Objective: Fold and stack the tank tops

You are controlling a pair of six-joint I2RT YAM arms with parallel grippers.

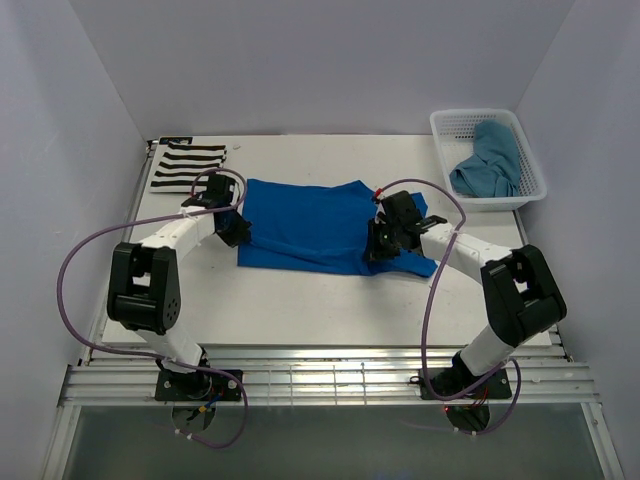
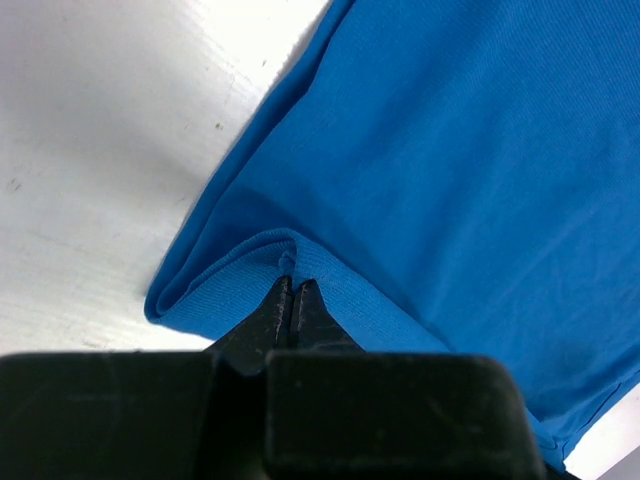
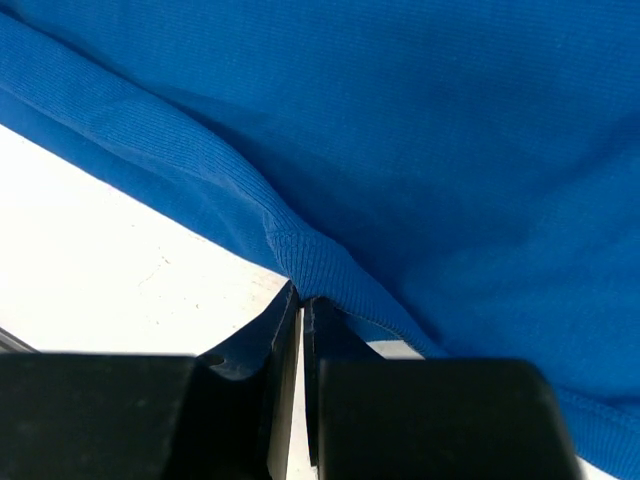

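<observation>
On the surface (image 1: pixel 300 300) the royal blue tank top (image 1: pixel 300 225) lies spread (a fold is in hand, I judge). Left jaws and right jaws are clamped on opposite hems; next, both must open and release them.

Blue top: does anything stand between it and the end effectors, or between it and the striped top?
Nothing visible. The left end effector and right end effector are each shut on an edge of the blue top. Toward the striped top, only the left arm's cable loops overhead.
</observation>
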